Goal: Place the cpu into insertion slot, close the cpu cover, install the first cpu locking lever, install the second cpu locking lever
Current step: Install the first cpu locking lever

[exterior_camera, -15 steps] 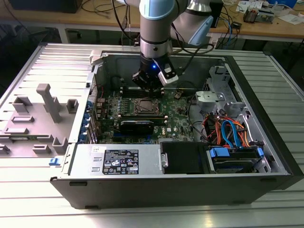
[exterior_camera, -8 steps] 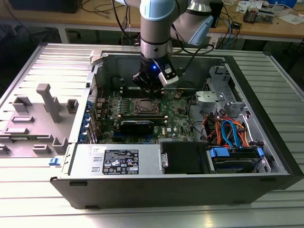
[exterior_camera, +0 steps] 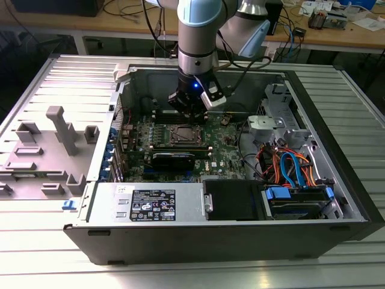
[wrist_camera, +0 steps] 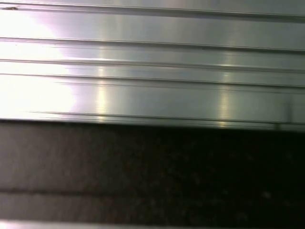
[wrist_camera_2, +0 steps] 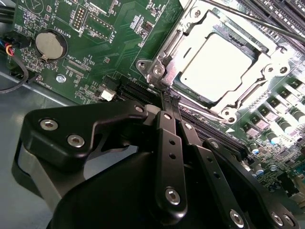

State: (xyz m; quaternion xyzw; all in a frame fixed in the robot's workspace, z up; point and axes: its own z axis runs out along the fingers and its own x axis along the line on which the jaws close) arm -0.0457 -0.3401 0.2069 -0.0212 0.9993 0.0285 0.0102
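A ribbed aluminium worktop (exterior_camera: 48,253) carries an open black computer case (exterior_camera: 228,241) lying on its side, with a cluttered wooden bench across the top of the exterior view. In the middle of that view the green motherboard (exterior_camera: 228,147) lies flat in the case. In the upper right of the second wrist view the pale silver-grey square cpu (wrist_camera_2: 217,67) already sits in the silver-rimmed insertion slot (wrist_camera_2: 159,71), and the thin silver windowed cpu cover (wrist_camera_2: 267,64) lies down around it. The black pincer (wrist_camera_2: 170,98) hovers at the socket's near corner, its fingers drawn close together with nothing between them; it appears to be working at a locking lever, the one by its fingertips along the socket's near edge. To do this well, I judge the push should run along the lever's swing, pressing down and then sideways under its catch, not onto the chip. Room is tight: black memory slots (wrist_camera_2: 138,88) lie just beside the fingertips, and case walls fence the arm.
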